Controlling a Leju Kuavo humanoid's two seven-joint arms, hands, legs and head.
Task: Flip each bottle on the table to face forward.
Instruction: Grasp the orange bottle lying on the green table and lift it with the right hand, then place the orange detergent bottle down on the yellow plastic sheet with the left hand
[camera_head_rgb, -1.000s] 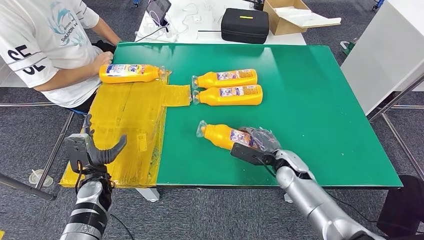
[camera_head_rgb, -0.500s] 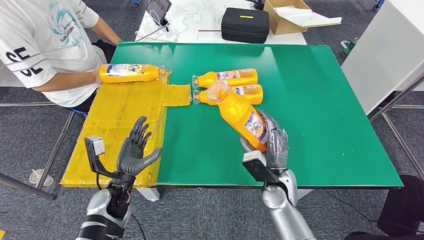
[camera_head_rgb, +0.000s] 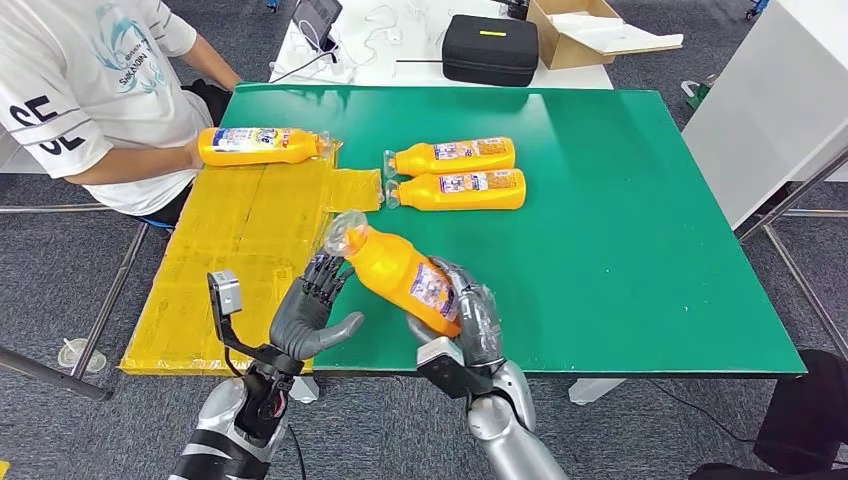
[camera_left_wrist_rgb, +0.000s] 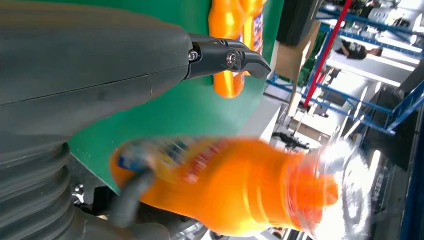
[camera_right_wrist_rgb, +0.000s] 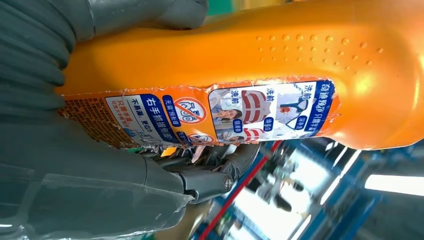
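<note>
Green table (camera_head_rgb: 620, 200) (three bottles (camera_head_rgb: 460, 190), tape (camera_head_rgb: 250, 250))

Two bottles (camera_head_rgb: 452, 156) (camera_head_rgb: 458, 189) lie side by side near the middle of the desk (camera_head_rgb: 620, 230), one just behind the other. A third bottle (camera_head_rgb: 258, 146) lies at the desk's far left edge, on the taped sheet (camera_head_rgb: 250, 250) covering the left side, with a person (camera_head_rgb: 90, 90) seated beside it. Over the near edge, the right robot hand (camera_head_rgb: 470, 320) holds a fourth bottle (camera_head_rgb: 400, 275) tilted off the desk, and the left robot hand (camera_head_rgb: 305, 315) is just left of it.
</note>
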